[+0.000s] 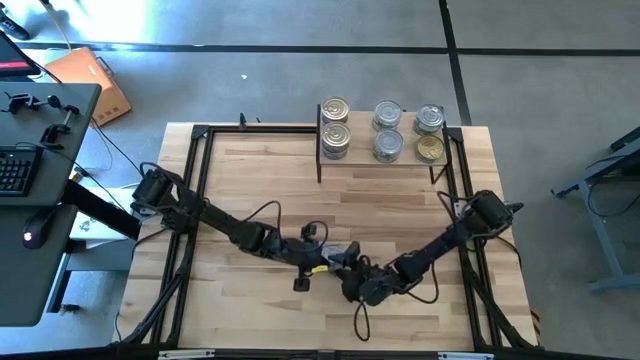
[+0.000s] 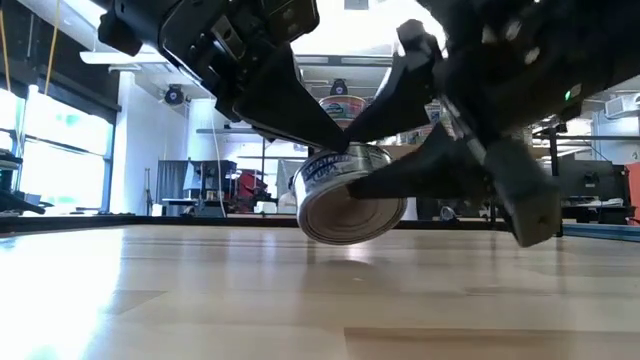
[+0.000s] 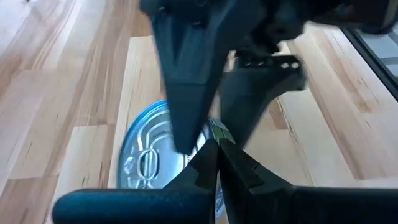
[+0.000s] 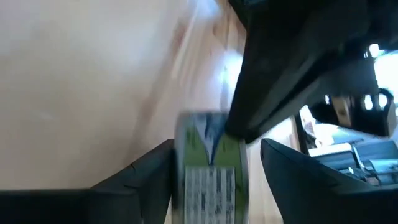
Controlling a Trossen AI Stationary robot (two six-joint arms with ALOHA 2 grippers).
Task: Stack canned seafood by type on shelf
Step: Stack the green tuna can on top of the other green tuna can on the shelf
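- Holding one tin [image 2: 350, 195] tilted just above the table [image 1: 250, 190], your right gripper [image 1: 352, 280] has its fingers set around the tin's sides at the front middle of the tabletop.
- Your left gripper [image 1: 318, 262] sits clenched, its tips pinching the tin by its rim.
- The shelf [image 1: 383, 160] at the far edge already carries stacked tins.
- Next, I judge, you back the left arm away, then carry this tin to its matching stack.

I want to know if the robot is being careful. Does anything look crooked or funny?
Yes. One can is tipped on its side, lifted just off the table, not flat like the cans on the shelf. The right gripper holds it between its fingers, and the shut left gripper pinches it by the rim.
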